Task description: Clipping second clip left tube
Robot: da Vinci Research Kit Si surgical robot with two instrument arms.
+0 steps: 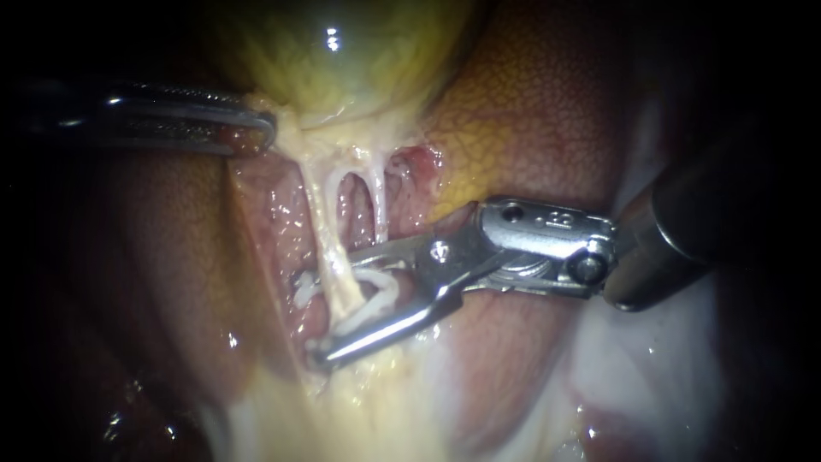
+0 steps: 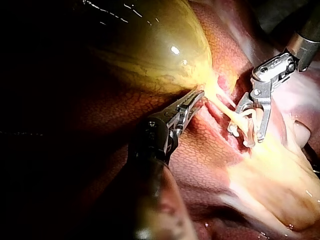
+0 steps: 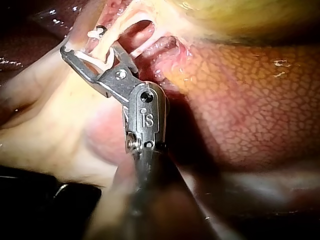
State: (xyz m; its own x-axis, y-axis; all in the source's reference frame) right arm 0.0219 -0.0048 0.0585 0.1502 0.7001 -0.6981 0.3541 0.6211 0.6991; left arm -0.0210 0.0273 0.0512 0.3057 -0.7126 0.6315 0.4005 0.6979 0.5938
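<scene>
Starting at the left tube (image 1: 329,235): a thin, pale, wet cord stretched from the gallbladder (image 1: 342,60) at 12 o'clock down toward 7. I judge it soft, slippery and easily torn, so it should be taken square across, close beside the white clip (image 1: 304,291) already on it. My right tool (image 1: 329,310), entering from 3 o'clock, carries the open second clip (image 1: 385,295) between its spread jaws, straddling that tube. My left tool (image 1: 265,128), at 10 o'clock, is clamped on the gallbladder's neck. The right tube (image 1: 380,201) stands just beside, outside the jaws.
</scene>
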